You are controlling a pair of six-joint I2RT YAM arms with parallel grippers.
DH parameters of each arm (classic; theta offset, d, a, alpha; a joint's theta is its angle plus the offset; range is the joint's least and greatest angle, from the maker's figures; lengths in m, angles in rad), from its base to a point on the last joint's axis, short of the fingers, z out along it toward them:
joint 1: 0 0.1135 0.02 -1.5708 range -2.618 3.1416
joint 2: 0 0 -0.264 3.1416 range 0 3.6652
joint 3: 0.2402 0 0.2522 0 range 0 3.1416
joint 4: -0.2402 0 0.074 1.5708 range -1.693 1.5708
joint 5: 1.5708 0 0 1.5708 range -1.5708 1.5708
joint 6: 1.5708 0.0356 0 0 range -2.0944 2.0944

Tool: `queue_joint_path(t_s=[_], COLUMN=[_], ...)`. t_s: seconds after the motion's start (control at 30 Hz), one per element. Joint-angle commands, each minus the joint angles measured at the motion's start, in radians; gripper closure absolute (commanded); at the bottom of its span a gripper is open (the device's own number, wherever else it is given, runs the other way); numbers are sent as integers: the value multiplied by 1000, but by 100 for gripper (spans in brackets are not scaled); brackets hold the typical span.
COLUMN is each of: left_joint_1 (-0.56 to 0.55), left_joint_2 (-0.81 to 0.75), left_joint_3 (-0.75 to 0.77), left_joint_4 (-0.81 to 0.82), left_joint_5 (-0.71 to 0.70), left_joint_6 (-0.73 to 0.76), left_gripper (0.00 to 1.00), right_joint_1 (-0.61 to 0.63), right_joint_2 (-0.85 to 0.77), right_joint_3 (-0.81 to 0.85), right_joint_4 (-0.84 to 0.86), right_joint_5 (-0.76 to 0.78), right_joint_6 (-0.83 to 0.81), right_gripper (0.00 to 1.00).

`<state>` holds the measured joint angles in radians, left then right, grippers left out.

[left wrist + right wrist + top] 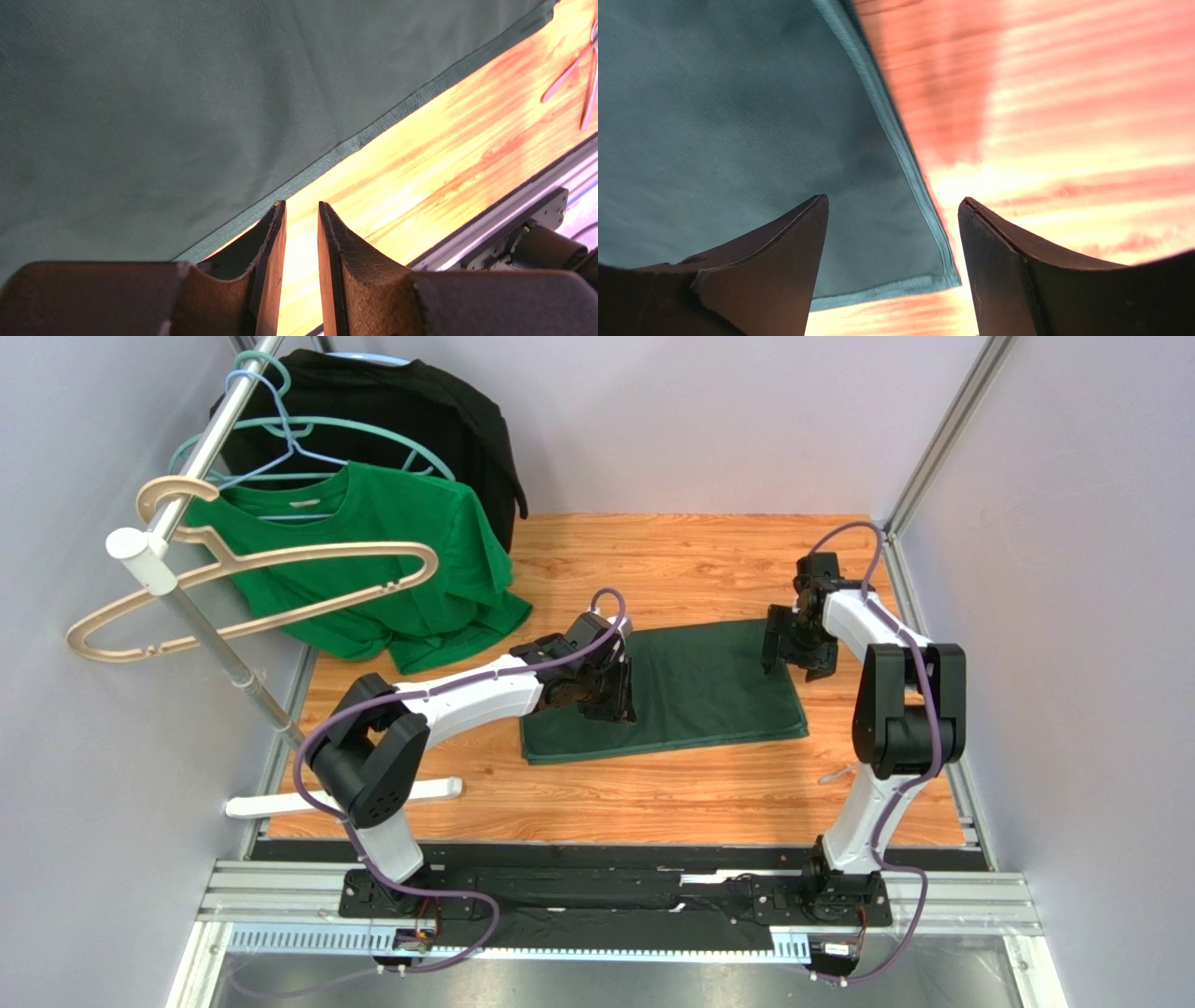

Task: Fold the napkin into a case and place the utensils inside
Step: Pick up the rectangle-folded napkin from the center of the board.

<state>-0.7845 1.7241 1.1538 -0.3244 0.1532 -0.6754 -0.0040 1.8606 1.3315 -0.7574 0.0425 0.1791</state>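
Napkin [701, 686] lay flat mid-desk [701, 798], a wide rectangle, not yet a narrow case. Left jaws barely parted, empty, by its near-left hem. Right jaws spread wide over the right edge, by the near-right corner. Folding and loading remained.

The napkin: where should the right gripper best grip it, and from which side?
Probably the near right corner, from above, one finger entering from the right. The napkin lies flat on the table, so only its hemmed edge gives a lip, and the right gripper stands open by this corner.
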Motion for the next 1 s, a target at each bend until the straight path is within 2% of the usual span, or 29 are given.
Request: queue_joint_path(t_s=[0.0,0.2,0.33,0.4,0.43,0.5,0.6,0.7,0.73,0.8,0.83,0.97], left_joint_1=[2,1,2,1,1,-1,1,2,4,8,13,24], left_joint_2=[-9,-5,18,29,31,32,37,60,68,98,115,251], left_joint_3=[18,40,78,113,122,138,171,208,218,244,256,393], left_joint_4=[-5,-10,-11,-22,-22,-10,-16,-31,-36,-39,-38,-92], left_joint_5=[28,34,39,42,45,43,37,32,28,25,26,-12], left_joint_6=[25,23,16,7,2,-15,-21,-23,-23,-24,-24,-21], left_gripper=[68,68,68,69,69,69,69,69,69,69,69,71], right_joint_1=[-16,-14,-1,53,62,88,111,113,113,113,113,113], right_joint_2=[35,71,77,84,89,98,100,88,81,57,48,-12], right_joint_3=[28,-3,-25,-34,-37,-51,-66,-71,-71,-69,-69,-83], right_joint_4=[35,43,46,38,36,39,50,59,59,66,63,43], right_joint_5=[-69,-81,-47,3,29,59,115,105,106,97,94,151], right_joint_6=[-116,-96,-81,-76,-76,-58,-40,-36,-33,-21,-12,13], right_gripper=[27,29,36,39,45,49,63,77,85,91,99,100])
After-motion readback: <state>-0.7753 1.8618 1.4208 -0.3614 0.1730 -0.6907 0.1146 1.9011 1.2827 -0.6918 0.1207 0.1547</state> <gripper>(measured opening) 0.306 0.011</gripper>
